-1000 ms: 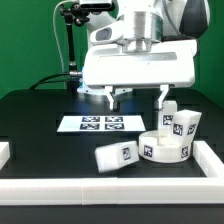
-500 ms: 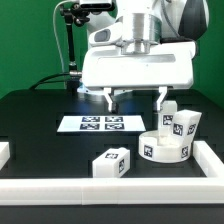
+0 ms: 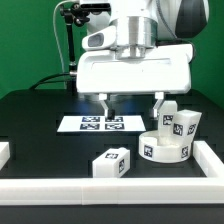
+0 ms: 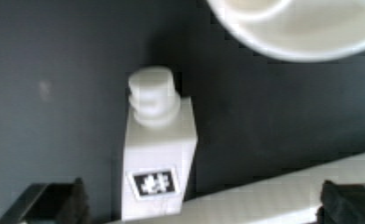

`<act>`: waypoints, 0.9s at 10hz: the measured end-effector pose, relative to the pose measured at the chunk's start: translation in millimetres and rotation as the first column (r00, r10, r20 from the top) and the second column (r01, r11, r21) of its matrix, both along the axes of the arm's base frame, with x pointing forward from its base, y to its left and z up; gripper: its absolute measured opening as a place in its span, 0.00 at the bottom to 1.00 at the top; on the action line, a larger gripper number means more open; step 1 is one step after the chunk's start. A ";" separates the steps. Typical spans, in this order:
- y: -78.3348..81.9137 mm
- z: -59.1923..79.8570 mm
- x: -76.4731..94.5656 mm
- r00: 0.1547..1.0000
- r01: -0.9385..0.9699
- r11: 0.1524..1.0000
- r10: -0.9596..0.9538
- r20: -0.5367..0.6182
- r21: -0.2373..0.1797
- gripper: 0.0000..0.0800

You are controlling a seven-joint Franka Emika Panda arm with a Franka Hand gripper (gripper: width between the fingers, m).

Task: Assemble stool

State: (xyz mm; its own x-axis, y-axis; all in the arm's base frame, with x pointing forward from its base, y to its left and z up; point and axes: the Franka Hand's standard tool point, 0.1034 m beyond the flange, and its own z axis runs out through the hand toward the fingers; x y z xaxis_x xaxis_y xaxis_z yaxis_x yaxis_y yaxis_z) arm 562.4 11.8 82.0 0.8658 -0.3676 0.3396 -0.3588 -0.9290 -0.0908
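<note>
Pincer (image 3: 131, 104) spread wide and gripping nothing, the robot arm hangs over the black table (image 3: 35, 120) while we look on at the stool set. Its two fingertips (image 4: 51, 200) stand well apart, and through the wrist view we see a loose leg (image 4: 158, 150) lying flat on the table in the gap below them, tagged end nearest the fingers, rounded peg end nearer the round seat (image 4: 312, 25). We can see the white front rail touching that leg. From the exterior view it lies toward the front of the table, against the white front rail (image 3: 110, 190), to the exterior view's left of the seat and apart from it. The seat rests flat on the exterior view's right, tags showing on its rim, close to the right rail (image 3: 212, 155). Two further legs (image 3: 184, 125) rise from inside the seat, the nearer one showing a tag to us. Farther back, the marker board (image 3: 95, 123) lies flat on the table, and in that view the fingers hang in front of it, clear of the surface.
</note>
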 end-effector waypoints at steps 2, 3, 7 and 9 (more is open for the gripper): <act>-3.7 -0.4 39.3 0.999 -0.037 0.999 0.038 0.035 -0.024 0.81; -2.3 -2.0 35.5 0.999 -0.039 0.999 0.040 0.020 -0.017 0.81; -0.2 -7.1 30.2 0.984 -0.036 0.995 0.051 -0.172 0.088 0.81; -18.5 -8.2 44.6 0.948 -0.031 0.990 0.072 -0.311 0.135 0.81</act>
State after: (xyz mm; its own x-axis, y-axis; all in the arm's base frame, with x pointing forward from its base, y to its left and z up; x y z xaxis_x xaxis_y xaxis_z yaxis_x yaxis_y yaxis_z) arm 607.1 -6.7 73.9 0.9397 -0.3421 0.0006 -0.3404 -0.9351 -0.0989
